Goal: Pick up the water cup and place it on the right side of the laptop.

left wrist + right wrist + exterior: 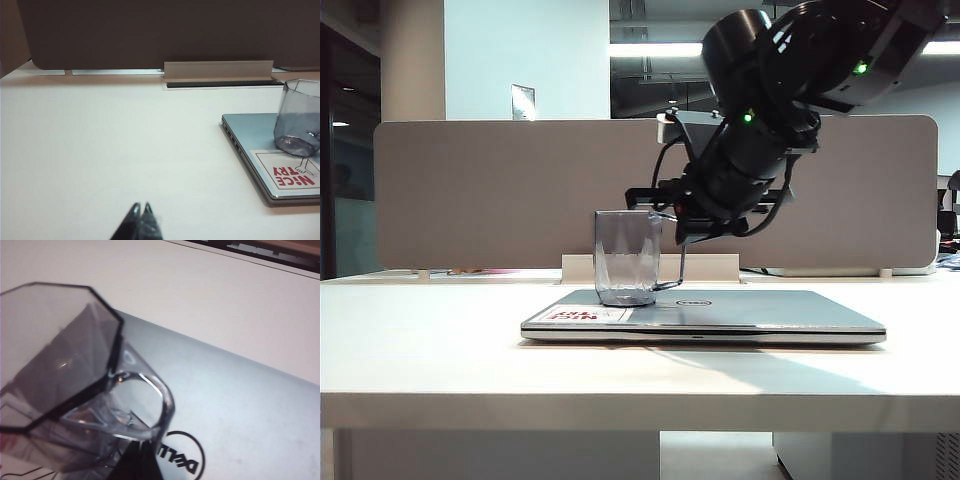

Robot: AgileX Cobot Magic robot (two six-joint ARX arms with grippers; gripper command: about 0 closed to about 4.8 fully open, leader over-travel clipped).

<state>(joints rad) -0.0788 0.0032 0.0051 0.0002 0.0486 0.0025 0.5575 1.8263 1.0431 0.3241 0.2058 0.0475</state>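
Right gripper (672,262) hangs at the cup's handle side, above the lid, fingers closed; whether they pinch the handle I cannot tell. Left gripper (141,216) sits closed, low over the bare counter (420,340), well apart from the laptop (770,312). Lid shut, long axis across the exterior view. Water cup (626,258) stands upright on the lid's sticker end, mouth upward. My right wrist view shows its clear handle (152,400) and the oval logo (181,456).
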